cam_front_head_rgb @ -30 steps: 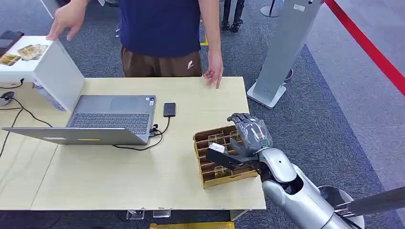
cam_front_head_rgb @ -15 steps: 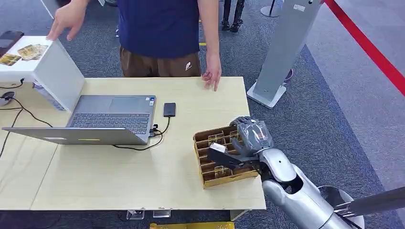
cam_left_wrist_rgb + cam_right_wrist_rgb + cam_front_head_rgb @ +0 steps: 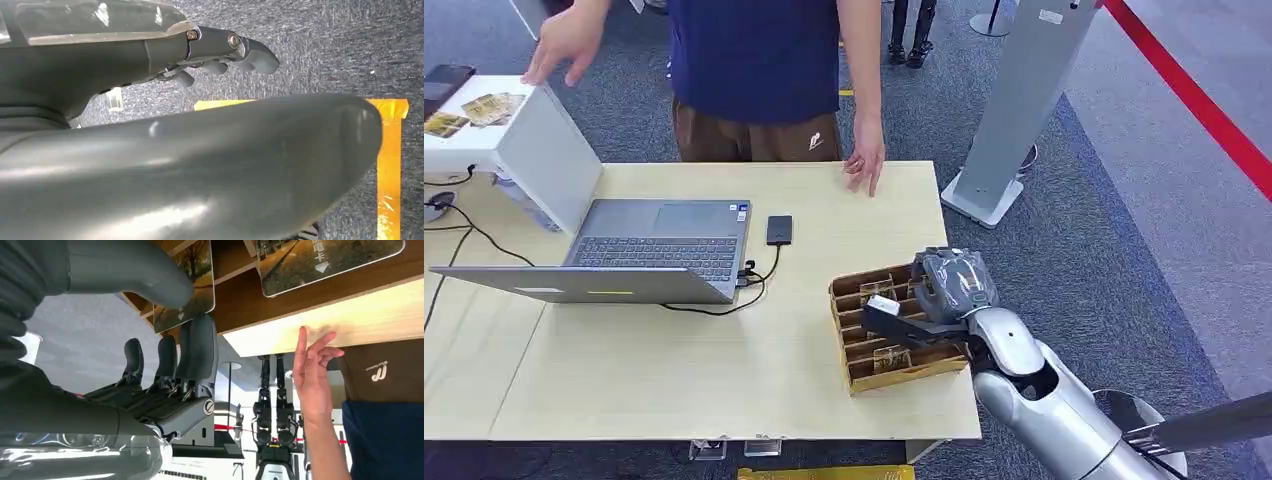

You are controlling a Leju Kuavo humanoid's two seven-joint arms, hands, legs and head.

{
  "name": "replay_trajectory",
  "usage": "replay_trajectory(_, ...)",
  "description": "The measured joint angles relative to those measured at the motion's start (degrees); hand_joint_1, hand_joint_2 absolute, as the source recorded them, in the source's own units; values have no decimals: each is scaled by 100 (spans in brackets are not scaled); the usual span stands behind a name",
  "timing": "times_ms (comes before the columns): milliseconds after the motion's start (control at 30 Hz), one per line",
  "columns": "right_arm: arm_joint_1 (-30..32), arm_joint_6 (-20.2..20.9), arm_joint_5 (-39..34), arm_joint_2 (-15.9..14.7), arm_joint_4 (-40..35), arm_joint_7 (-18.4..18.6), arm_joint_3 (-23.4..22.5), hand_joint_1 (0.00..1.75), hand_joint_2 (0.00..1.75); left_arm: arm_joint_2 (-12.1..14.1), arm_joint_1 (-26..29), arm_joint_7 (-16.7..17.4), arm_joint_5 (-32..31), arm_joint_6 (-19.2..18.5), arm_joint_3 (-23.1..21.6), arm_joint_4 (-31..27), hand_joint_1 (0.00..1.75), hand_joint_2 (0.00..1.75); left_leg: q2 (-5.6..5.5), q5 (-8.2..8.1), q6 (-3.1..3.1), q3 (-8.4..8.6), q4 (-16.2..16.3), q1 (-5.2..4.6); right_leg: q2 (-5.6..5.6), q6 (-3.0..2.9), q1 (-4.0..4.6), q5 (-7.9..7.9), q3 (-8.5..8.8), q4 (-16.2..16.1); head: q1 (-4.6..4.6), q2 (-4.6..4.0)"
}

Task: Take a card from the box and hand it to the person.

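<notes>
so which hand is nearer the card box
Right. The right hand is over the card box, fingers at a card. The left hand hangs above carpet, away from the table.

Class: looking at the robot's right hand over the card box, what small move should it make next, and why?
Probably close the right hand on the card and lift it from the box. In the right wrist view thumb and fingers flank that card, and the person's hand waits at the table edge.

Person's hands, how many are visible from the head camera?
2: one hand raised above the white stand at the left, the other hand at the table's far edge.
</notes>
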Motion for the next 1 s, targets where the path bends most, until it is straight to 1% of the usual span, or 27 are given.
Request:
replay_trajectory(67,-3,-17,0,0,15,7,-4,110,175,0,0,-2,0,-15,0,0,0,0,0,0,0,1,0,0,0,0,0,0,0,0,-2,0)
replay_trajectory(100,-3,-26,0,0,20,9,-4,106,175,0,0,-2,0,-17,0,0,0,0,0,0,0,1,0,0,0,0,0,0,0,0,0,0)
replay_trajectory(167,-3,-33,0,0,31,11,-7,108,175,0,0,-2,0,-24,0,0,0,0,0,0,0,2,0,0,0,0,0,0,1,0,0,0)
replay_trajectory(233,-4,-42,0,0,41,11,-9,98,175,0,0,-2,0,-31,0,0,0,0,0,0,0,2,0,0,0,0,0,0,1,0,-4,0)
replay_trajectory(300,-4,-44,0,0,52,11,-9,84,175,0,0,-2,0,-28,0,0,0,0,0,0,0,2,0,0,0,0,0,0,1,0,-2,0)
replay_trajectory(400,0,-44,0,2,76,11,-7,82,175,0,0,-2,0,-24,-2,0,0,0,0,0,0,1,0,0,0,0,0,0,1,0,-2,0)
replay_trajectory(500,1,-42,-7,11,107,-2,-4,84,175,0,-1,-2,0,-24,-2,0,0,0,0,0,0,4,0,0,1,0,0,0,2,0,0,0)
replay_trajectory(567,1,-41,-11,26,120,-15,-7,77,175,0,0,-2,0,-24,-2,0,0,0,0,0,0,6,0,0,1,0,0,0,3,0,2,0)
replay_trajectory(633,0,-44,-11,33,133,-28,-7,77,175,0,0,-2,0,-24,-2,0,0,0,0,0,0,7,0,0,1,0,0,0,5,0,-2,0)
replay_trajectory(667,0,-46,-13,33,138,-28,-7,82,175,0,0,-2,0,-24,-2,0,0,0,0,0,0,9,0,0,1,0,0,0,6,0,-2,0)
replay_trajectory(800,1,-50,-48,33,138,-31,-13,86,175,0,0,-2,0,-24,-2,0,0,0,1,0,0,12,0,0,1,0,0,0,8,0,-4,0)
replay_trajectory(833,2,-50,-48,33,138,-31,-13,84,175,0,0,-2,0,-24,-2,0,0,0,1,0,0,12,0,0,1,0,0,0,8,0,-2,0)
replay_trajectory(900,2,-50,-46,33,138,-31,-15,89,175,0,0,-2,0,-24,-2,0,0,0,1,0,0,12,0,0,1,0,0,0,9,0,-2,0)
replay_trajectory(933,2,-50,-48,33,138,-31,-17,86,175,0,0,-2,0,-24,-2,0,0,0,1,0,0,12,0,0,1,0,0,0,9,0,-2,0)
replay_trajectory(1000,1,-54,-48,33,138,-31,-17,87,175,0,0,-4,0,-24,-2,0,0,0,1,0,0,12,0,0,1,0,0,0,9,0,0,0)
